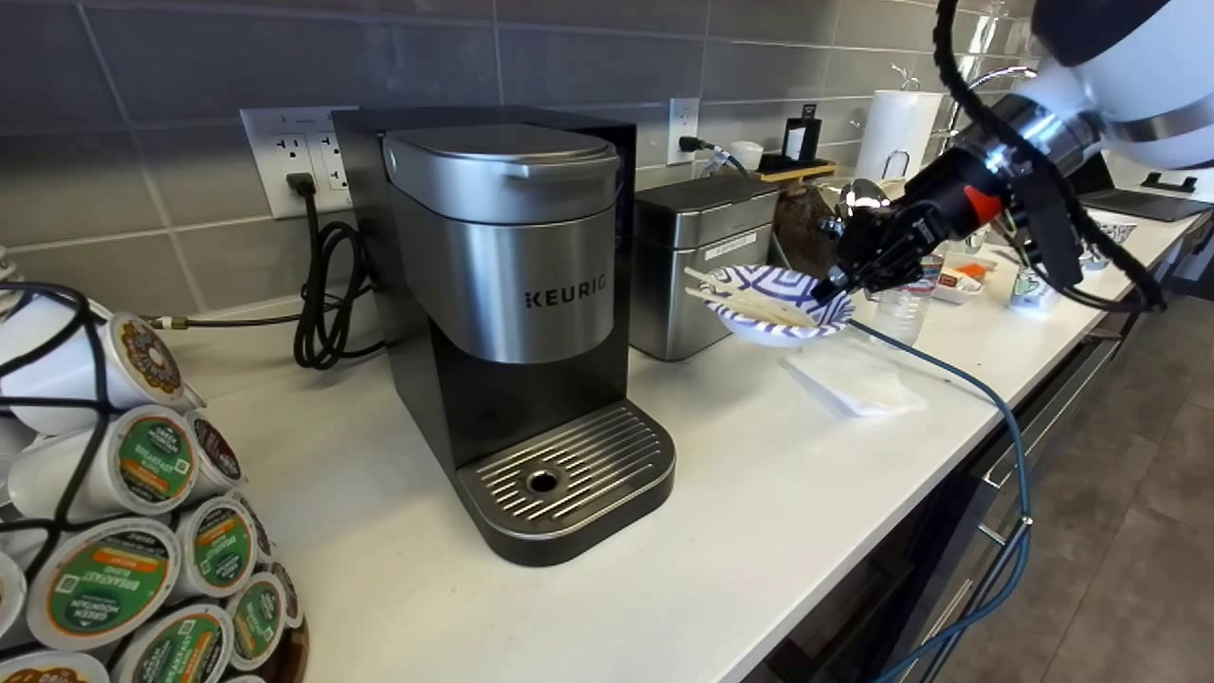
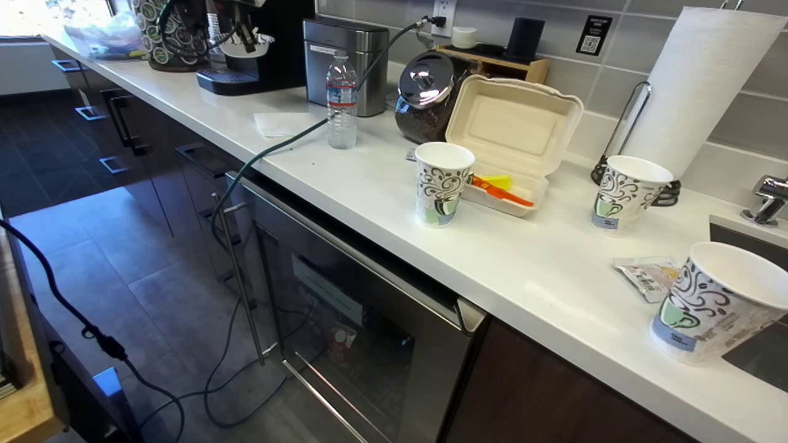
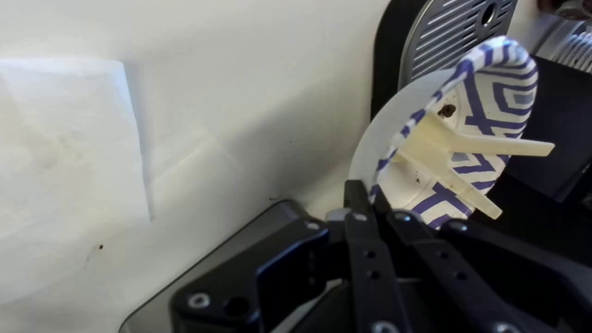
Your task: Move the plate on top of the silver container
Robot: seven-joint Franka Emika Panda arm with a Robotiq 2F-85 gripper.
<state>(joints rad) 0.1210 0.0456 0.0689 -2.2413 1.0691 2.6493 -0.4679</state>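
The gripper (image 3: 368,196) pinches the plate (image 1: 792,283) at a single spot on its rim, and the rest of the plate juts out past the grip, tilted, in the air over the counter (image 1: 730,474). Pale pieces (image 3: 432,148) lie in it, two ends sticking out beyond the rim. The container (image 1: 669,256) stands near the counter's back edge, just beside the Keurig (image 1: 512,285). In both exterior views the plate hangs apart from the container's top. On the counter, nearer the front edge, a paper sheet (image 1: 854,379) lies near a bottle (image 2: 342,101).
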